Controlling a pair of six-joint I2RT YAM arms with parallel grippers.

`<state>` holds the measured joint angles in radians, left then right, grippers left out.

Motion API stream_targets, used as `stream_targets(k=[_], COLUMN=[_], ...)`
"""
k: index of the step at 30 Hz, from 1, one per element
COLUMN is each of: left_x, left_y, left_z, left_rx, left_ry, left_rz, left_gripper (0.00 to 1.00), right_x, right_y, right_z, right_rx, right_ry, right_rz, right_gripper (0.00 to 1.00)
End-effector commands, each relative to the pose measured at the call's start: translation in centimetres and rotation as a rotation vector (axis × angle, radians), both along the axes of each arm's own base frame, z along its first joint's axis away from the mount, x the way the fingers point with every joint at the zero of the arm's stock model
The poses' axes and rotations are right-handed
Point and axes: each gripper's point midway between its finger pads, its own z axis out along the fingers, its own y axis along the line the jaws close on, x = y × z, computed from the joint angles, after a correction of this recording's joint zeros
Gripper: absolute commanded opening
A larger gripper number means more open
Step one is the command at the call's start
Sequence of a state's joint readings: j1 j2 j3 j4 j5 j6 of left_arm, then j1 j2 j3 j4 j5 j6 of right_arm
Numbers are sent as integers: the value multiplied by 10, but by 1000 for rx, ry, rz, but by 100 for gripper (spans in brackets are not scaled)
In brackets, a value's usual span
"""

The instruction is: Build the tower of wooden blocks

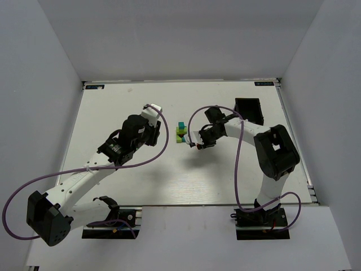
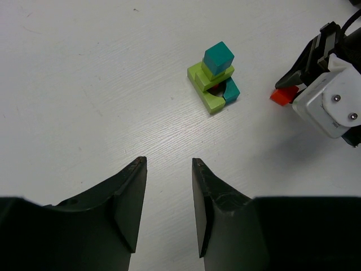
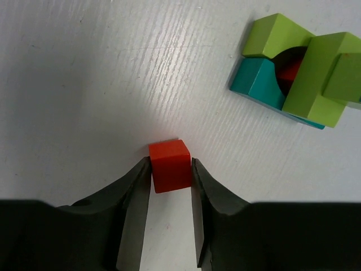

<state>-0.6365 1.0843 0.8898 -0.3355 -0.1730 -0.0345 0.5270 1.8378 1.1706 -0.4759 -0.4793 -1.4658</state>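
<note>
White desk inside a pale three-walled enclosure. Black rectangular tray [image 1: 249, 110] sits at the far right, well apart from the work.

Wood block tower [image 1: 181, 134] is a stack of lime-green and teal painted blocks with a red piece tucked under an arch low down and a teal cube on top. It stands mid-desk, between the two arms. From the left wrist view it narrows as it rises, and the top cube looks slightly turned against the block beneath.

Right fingers [image 3: 135, 203] are clamped on a small red wooden cube [image 3: 169, 165], one pad flat against each side face. The cube is near the tower but apart from it, at or close to desk level; cannot tell whether it has left the surface. Left fingers [image 2: 127, 203] are parted with nothing between them, hanging back and pointed toward the tower.

Step in hand, by my reading: take the red cube up and seat it on the teal top.

Doing it well:
- Lift straight up before moving sideways, so the fingers pass above the top cube.
- Square the red cube's faces to the teal cube's.
- Lower until it rests, then release gently; the landing area is only one cube wide.
- Withdraw upward, not sideways, because a brush could topple the skewed top.
</note>
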Motion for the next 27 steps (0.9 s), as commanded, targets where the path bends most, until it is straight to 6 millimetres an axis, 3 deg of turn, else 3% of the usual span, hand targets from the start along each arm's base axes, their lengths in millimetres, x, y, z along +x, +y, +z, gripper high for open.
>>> stream_targets(k=[1, 4, 11, 15, 20, 27], left_x=[0, 0, 0, 0, 0, 0], left_y=[4, 4, 4, 4, 4, 3], left_z=[3, 3, 3, 3, 3, 0], left_rx=[-10, -10, -10, -10, -10, -4], left_ry=[-14, -14, -14, -14, -14, -6], left_rz=[11, 11, 11, 11, 11, 11], left_gripper=[49, 49, 49, 49, 49, 49], right_x=[6, 6, 23, 34, 39, 48], right_y=[7, 10, 35, 50, 60, 76], right_z=[15, 31, 111, 135, 130, 141], right_rx=[20, 53, 206, 245, 218, 202], right_ry=[-15, -30, -60, -35, 14, -2], right_rz=[3, -14, -153, -235, -276, -267], right_gripper=[24, 21, 19, 19, 19, 21])
